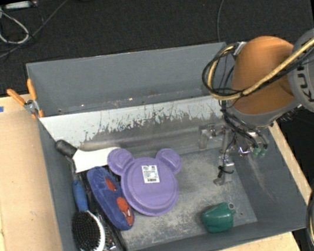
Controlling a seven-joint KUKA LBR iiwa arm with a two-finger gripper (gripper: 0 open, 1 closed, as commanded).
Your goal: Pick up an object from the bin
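The green pepper-shaped toy [218, 217] lies near the 5 o'clock corner of the bin [137, 77], long axis 3-to-9 o'clock. It is at 6 o'clock from the claw [225, 174] and is the nearest item. The purple mouse-eared lid [147, 183] lies at 9 o'clock. Claw released or clenched: cannot tell.

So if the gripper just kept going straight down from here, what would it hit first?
Most likely bare bin floor: the gripper points down beside the purple plate and the green thing, seemingly clear of both, though depth is unclear.
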